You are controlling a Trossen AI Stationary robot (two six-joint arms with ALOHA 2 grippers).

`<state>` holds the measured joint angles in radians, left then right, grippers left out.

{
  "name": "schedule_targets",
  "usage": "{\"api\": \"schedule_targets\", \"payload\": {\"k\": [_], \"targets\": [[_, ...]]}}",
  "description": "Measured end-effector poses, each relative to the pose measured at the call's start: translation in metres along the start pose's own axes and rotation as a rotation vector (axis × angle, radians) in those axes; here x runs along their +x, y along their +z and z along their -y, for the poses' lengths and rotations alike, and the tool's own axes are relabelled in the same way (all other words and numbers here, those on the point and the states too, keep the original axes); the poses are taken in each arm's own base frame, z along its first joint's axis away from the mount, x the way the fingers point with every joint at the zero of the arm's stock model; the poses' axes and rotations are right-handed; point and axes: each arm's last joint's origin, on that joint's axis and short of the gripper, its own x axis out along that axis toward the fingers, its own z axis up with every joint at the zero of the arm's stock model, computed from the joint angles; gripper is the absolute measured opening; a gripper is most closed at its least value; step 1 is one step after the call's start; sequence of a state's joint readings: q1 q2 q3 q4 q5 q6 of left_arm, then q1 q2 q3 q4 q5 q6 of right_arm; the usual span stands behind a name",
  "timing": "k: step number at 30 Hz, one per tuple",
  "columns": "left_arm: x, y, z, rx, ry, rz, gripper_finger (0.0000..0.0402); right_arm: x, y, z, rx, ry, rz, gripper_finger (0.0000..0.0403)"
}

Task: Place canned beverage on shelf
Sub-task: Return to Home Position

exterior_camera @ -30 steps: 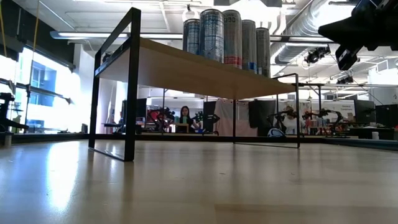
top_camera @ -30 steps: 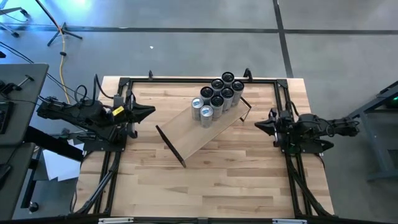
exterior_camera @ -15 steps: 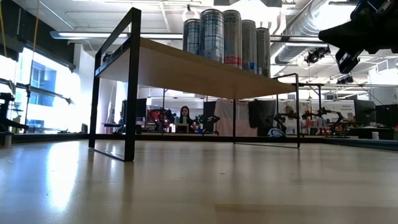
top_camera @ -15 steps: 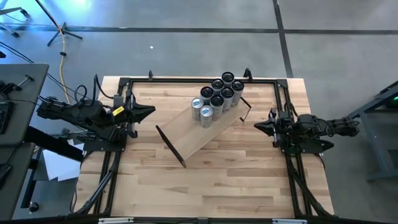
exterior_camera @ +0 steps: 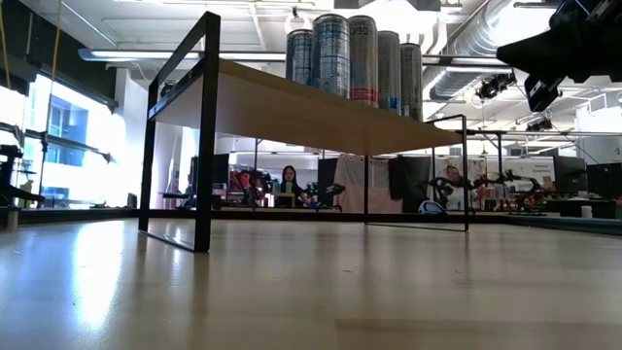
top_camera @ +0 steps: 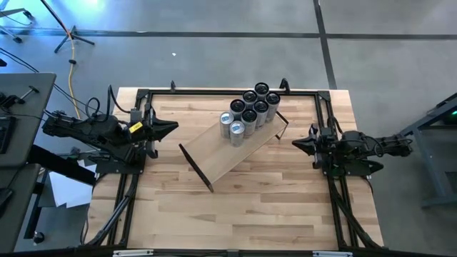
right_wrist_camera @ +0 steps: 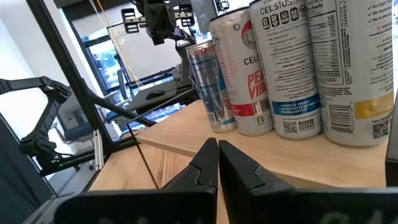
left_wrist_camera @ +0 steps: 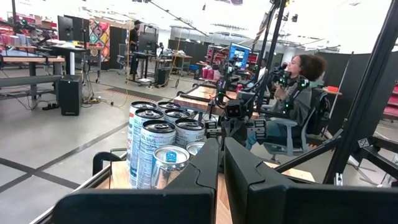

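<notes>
Several tall cans (top_camera: 250, 113) stand upright in a cluster on the far right end of the shelf (top_camera: 214, 153), a pale wood board on black end brackets that lies slantwise mid-table. The cans also show in the low view (exterior_camera: 355, 58), the left wrist view (left_wrist_camera: 155, 152) and the right wrist view (right_wrist_camera: 292, 62). My left gripper (top_camera: 174, 129) is shut and empty at the table's left side, pointing toward the shelf. My right gripper (top_camera: 295, 145) is shut and empty at the right side, just off the shelf's right bracket (top_camera: 284, 127).
Black frame rails (top_camera: 228, 91) run along the table's far, left and right sides. The near half of the butcher-block tabletop (top_camera: 235, 214) is bare wood. A person (left_wrist_camera: 298, 81) sits beyond the table in the room.
</notes>
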<state>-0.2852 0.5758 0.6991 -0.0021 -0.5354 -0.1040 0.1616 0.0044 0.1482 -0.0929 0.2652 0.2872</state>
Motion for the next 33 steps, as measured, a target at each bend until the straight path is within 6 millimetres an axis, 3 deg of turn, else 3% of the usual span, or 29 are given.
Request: {"api": "schedule_targets", "payload": {"k": [5, 11, 33], "targets": [[0.000, 0.000, 0.000, 0.001, 0.005, 0.000, 0.0000, 0.001, -0.003, 0.000, 0.019, 0.019, 0.004, 0.0000], [0.000, 0.000, 0.000, 0.001, 0.013, 0.001, 0.0000, 0.009, -0.032, 0.006, 0.077, 0.032, -0.004, 0.0000], [0.000, 0.000, -0.001, 0.003, 0.025, 0.003, 0.0000, 0.009, -0.033, 0.006, 0.026, 0.032, -0.009, 0.0000]]}}
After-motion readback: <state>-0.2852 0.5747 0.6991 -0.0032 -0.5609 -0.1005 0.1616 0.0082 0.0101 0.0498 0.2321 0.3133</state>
